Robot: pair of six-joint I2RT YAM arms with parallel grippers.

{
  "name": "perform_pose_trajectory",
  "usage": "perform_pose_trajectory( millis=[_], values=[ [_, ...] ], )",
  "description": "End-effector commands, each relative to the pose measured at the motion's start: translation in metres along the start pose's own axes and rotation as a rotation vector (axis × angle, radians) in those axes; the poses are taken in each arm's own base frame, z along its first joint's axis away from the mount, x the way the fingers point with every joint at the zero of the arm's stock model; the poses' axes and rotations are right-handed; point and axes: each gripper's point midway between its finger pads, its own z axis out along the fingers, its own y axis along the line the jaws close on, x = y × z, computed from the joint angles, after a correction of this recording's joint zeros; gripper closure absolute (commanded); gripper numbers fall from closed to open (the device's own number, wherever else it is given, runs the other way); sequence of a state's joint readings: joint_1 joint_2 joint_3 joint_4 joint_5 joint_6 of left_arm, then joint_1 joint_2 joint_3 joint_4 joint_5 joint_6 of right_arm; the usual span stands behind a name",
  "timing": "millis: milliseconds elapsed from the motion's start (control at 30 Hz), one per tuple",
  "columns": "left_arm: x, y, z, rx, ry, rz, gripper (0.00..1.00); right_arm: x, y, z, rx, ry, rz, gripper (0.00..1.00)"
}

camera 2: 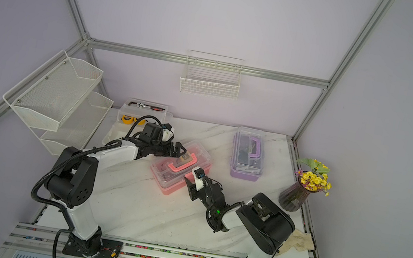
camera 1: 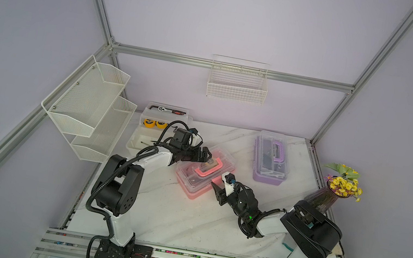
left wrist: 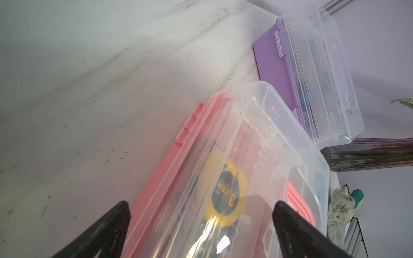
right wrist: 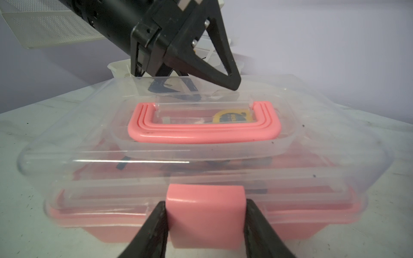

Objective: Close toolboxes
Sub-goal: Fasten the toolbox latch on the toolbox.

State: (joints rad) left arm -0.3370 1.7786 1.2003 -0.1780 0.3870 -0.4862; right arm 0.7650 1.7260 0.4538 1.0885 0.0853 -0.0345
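**Pink toolbox: position.** The pink toolbox (camera 1: 204, 174) sits mid-tabletop (camera 1: 183, 223), turned at an angle. Its clear lid (right wrist: 201, 156) is down on the base. The pink handle (right wrist: 203, 129) lies flat in the lid recess.

**Handling.** The box is probably light. The lid is thin, smooth plastic, so it will likely flex under load and offer little grip. Do not grasp the lid. Hold the latch (right wrist: 205, 214) on the near long side. It is a short, stiff tab with flat side faces. Whether it has snapped home cannot be told.

**Right gripper.** The right gripper (right wrist: 205, 206) has its fingers closed against both side faces of the latch.

**Left gripper.** The left gripper (left wrist: 201, 205) is over the far-left end of the lid with its fingers spread wide, holding nothing. One fingertip (right wrist: 233, 83) is at the lid surface, but contact cannot be confirmed. Bracing at this end would likely stop the box sliding.

**Other boxes.** The purple toolbox (camera 1: 272, 158) stands far right with its lid down. The white toolbox (camera 1: 159, 127) stands far left, still open.
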Motion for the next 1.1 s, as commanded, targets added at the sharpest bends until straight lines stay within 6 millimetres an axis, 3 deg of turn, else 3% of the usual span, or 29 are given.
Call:
perform_pose_trajectory(
  millis=[0, 167, 500, 833, 1067],
  values=[
    [0.025, 0.001, 0.007, -0.001, 0.079, -0.018, 0.01, 0.034, -0.004, -0.002, 0.025, 0.132, -0.017, 0.5],
    [0.025, 0.002, 0.008, -0.002, 0.079, -0.019, 0.01, 0.03, -0.004, -0.001, 0.023, 0.124, -0.028, 0.51],
    [0.024, 0.001, 0.006, -0.004, 0.074, -0.015, 0.01, 0.046, -0.005, -0.002, 0.027, 0.174, -0.029, 0.51],
    [0.027, 0.003, 0.006, -0.01, 0.078, -0.019, 0.01, 0.034, -0.007, 0.001, 0.043, 0.134, -0.044, 0.51],
    [0.026, 0.004, 0.005, -0.016, 0.073, -0.018, 0.01, 0.031, -0.009, -0.005, 0.05, 0.127, -0.027, 0.38]
  ],
)
